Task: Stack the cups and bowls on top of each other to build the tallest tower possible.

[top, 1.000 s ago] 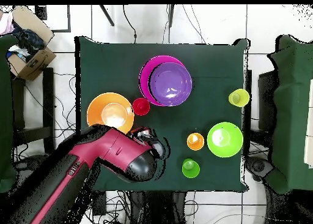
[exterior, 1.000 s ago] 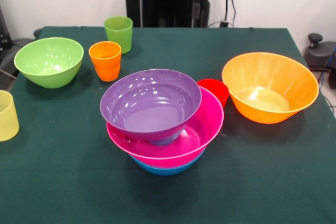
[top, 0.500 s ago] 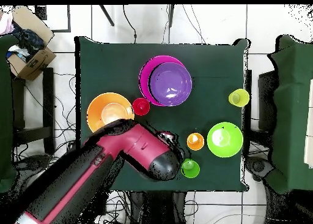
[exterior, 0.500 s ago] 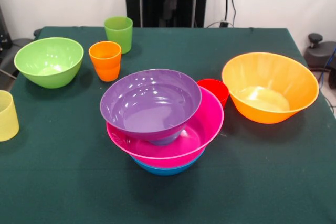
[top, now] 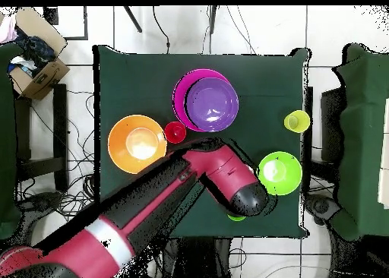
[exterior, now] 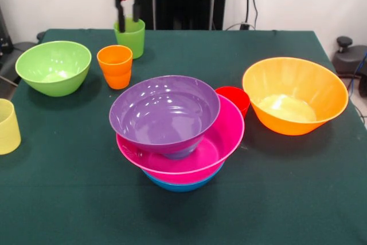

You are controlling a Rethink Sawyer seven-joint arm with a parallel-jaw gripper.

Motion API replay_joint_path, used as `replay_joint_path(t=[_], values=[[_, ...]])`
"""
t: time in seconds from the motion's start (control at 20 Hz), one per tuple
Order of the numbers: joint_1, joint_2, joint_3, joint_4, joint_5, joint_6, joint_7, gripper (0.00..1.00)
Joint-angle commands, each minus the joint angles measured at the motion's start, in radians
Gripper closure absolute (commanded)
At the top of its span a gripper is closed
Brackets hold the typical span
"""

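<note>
Green cloth covers the table (exterior: 69, 199). Far left, the open-fingered gripper (exterior: 127, 14) hangs over the orange plastic tumbler (exterior: 131, 39), likely choosing it. At centre, the purple bowl (exterior: 164, 113) nests in the pink bowl (exterior: 221, 139) on a blue bowl (exterior: 180, 186), forming the tower's base.

A dark green tablecloth (exterior: 287, 187) is covering the table. An open cardboard box (top: 34, 62) is sitting on the tiled floor (top: 266, 24), with black cables (top: 163, 28) trailing nearby.
</note>
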Motion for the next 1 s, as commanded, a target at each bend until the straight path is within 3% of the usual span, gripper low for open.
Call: replay_joint_path(t=[0.05,0.45,1.0], values=[[-0.049,0.109,0.177,-0.15,0.011,0.087,-0.008,0.0],[-0.069,0.12,0.181,-0.15,0.019,0.071,-0.086,0.0],[-0.067,0.135,0.184,-0.153,0.037,0.084,-0.108,0.0]])
